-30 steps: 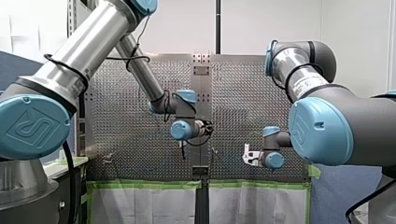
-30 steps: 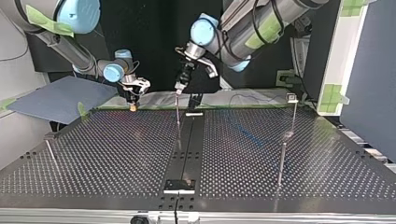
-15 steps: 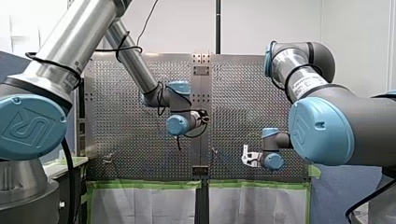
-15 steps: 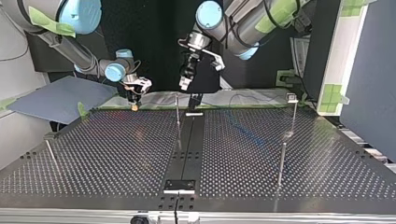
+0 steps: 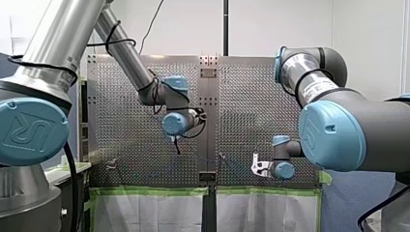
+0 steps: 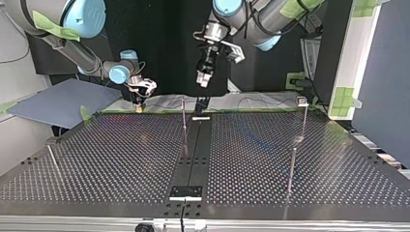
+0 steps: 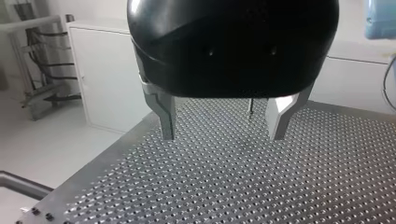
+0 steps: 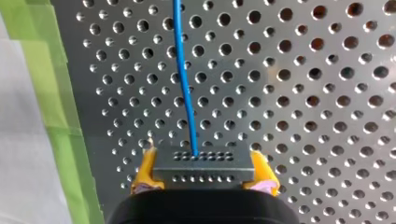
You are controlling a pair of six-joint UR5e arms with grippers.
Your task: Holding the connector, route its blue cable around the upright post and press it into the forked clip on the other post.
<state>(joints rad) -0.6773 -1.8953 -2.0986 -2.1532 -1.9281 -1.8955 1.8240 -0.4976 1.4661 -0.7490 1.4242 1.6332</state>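
In the right wrist view my right gripper is shut on a grey connector, its yellow pads pressing on both ends. The blue cable runs from the connector straight ahead over the perforated plate. In the top view this gripper hangs low at the table's far edge, left of the thin centre post. My left gripper hovers above and right of that post, open and empty. Its metal fingers stand wide apart in the left wrist view. A post with a forked clip stands far right.
The perforated table has a black centre strip. Two more thin posts stand at the near right and near left. Green tape lines the plate's edge beside the connector. A blue-grey sheet lies beyond the table's left corner.
My left gripper has risen off the centre post and drifted to the top view's right, staying open. My right gripper has barely moved and keeps its hold on the connector.
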